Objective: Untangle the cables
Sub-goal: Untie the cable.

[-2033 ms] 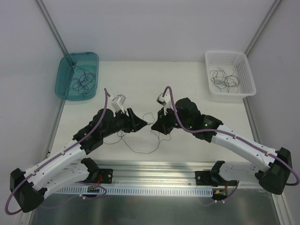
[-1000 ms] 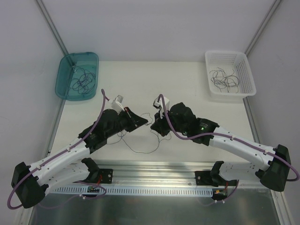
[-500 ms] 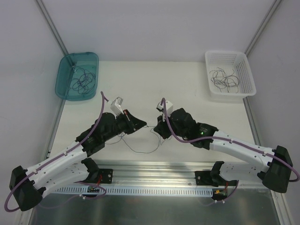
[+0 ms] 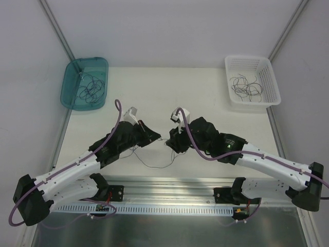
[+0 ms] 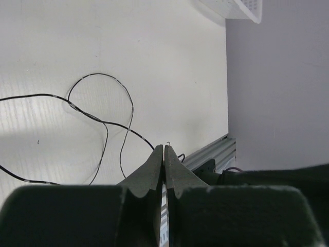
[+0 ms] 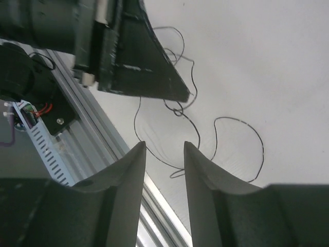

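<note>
The cables [image 4: 154,159] are thin dark strands in loose loops on the white table, between and in front of both grippers. My left gripper [image 4: 158,138] is shut, and in the left wrist view [image 5: 164,147] a short strand end sticks out of its tip, with loops [image 5: 103,123] trailing beyond it. In the right wrist view my right gripper [image 6: 164,147] is open and empty. It hangs just above a small knot of strands [image 6: 177,110], facing the left gripper's tip [image 6: 186,96]. In the top view the right gripper [image 4: 172,145] is close to the left one.
A teal bin [image 4: 69,69] at the back left holds loose strands [image 4: 90,85]. A white basket [image 4: 247,57] at the back right holds more strands [image 4: 248,87]. A metal rail [image 4: 169,185] runs along the near table edge.
Both grippers have drifted a little towards the near edge and stayed tip to tip. The right arm's elbow swung right. The loops on the table have barely shifted.
</note>
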